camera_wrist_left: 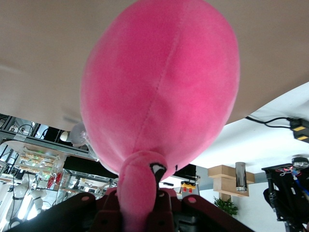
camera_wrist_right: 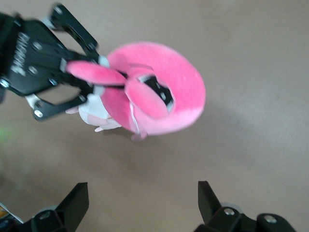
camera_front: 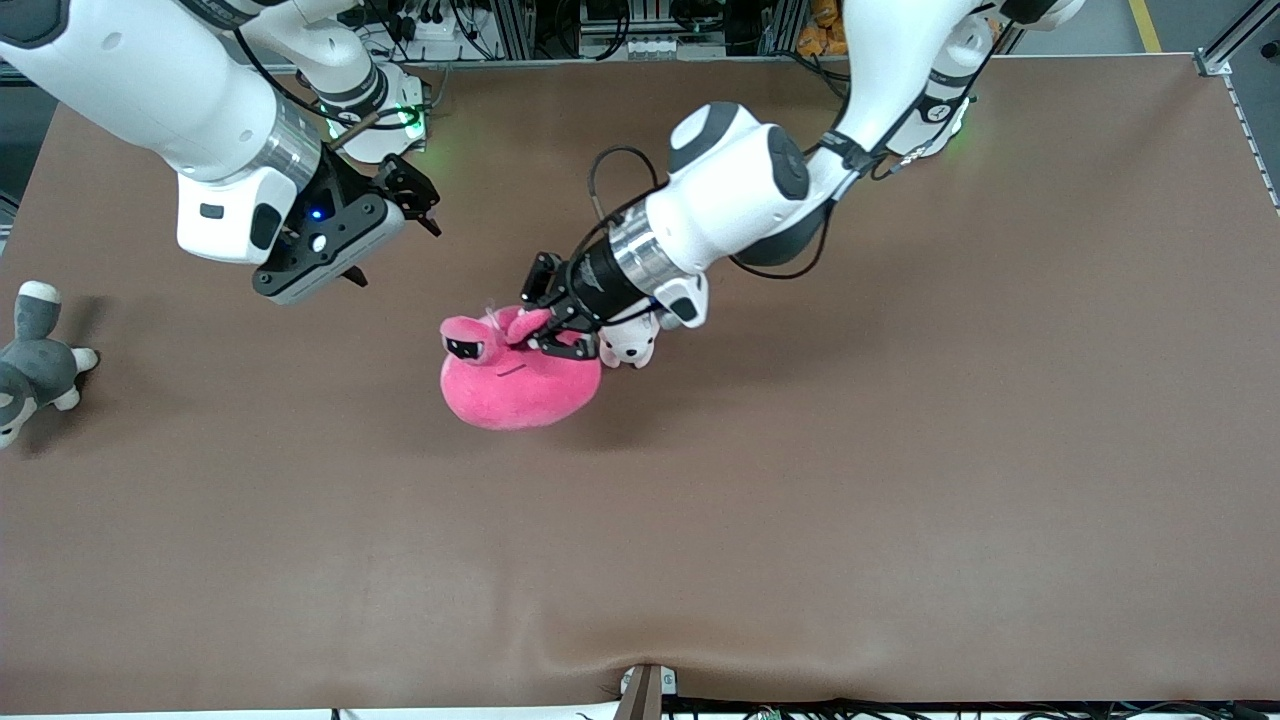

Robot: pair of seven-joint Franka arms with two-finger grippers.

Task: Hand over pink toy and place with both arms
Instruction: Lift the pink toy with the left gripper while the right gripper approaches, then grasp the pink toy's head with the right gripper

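The hot-pink toy (camera_front: 520, 385) is in the middle of the table, held well above it. My left gripper (camera_front: 545, 325) is shut on one of its eye stalks (camera_wrist_left: 140, 193), and the round body (camera_wrist_left: 161, 82) hangs away from the fingers. The other stalk with its black eye (camera_wrist_right: 154, 94) sticks out free. My right gripper (camera_front: 400, 255) is open and empty above bare table, toward the right arm's end from the toy. Its two fingers (camera_wrist_right: 77, 200) frame bare cloth, with the toy (camera_wrist_right: 169, 92) and the left gripper (camera_wrist_right: 72, 82) a short way ahead.
A small pale pink-and-white puppy plush (camera_front: 630, 345) lies on the table below the toy, partly under my left wrist. A grey plush (camera_front: 35, 365) lies at the right arm's end of the table. The brown cloth (camera_front: 800, 520) covers the table.
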